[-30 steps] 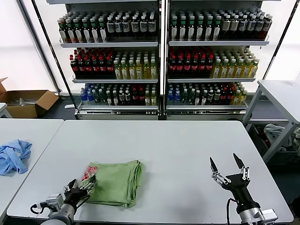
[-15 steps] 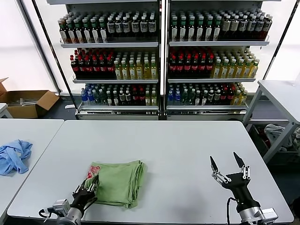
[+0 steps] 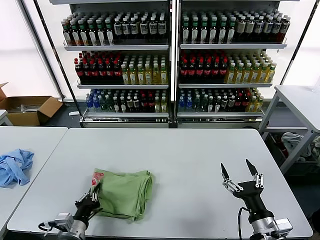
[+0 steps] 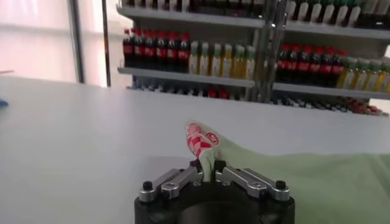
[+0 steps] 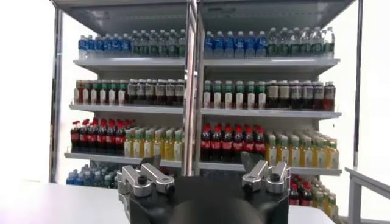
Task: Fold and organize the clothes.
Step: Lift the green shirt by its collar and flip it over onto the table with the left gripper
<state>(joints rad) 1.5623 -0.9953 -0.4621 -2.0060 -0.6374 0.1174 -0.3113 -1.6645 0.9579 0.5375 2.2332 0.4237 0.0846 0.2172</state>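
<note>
Left gripper (image 4: 208, 173) clamped on left edge of green polo shirt (image 3: 125, 192), folded on table (image 3: 190, 160) front-left. Right gripper (image 3: 240, 176) spread, idle front-right. I judge next: lift edge, fold across.

We see the polo shirt (image 3: 122, 192) lying folded on the tabletop (image 3: 190, 160), near its front left part. Our left end effector (image 3: 90, 202) sits at the shirt's left edge, pinching the cloth. Our right end effector (image 3: 239, 176) hangs over the front right, well apart. Shelves of bottles (image 3: 170, 60) stand behind the tabletop.
</note>
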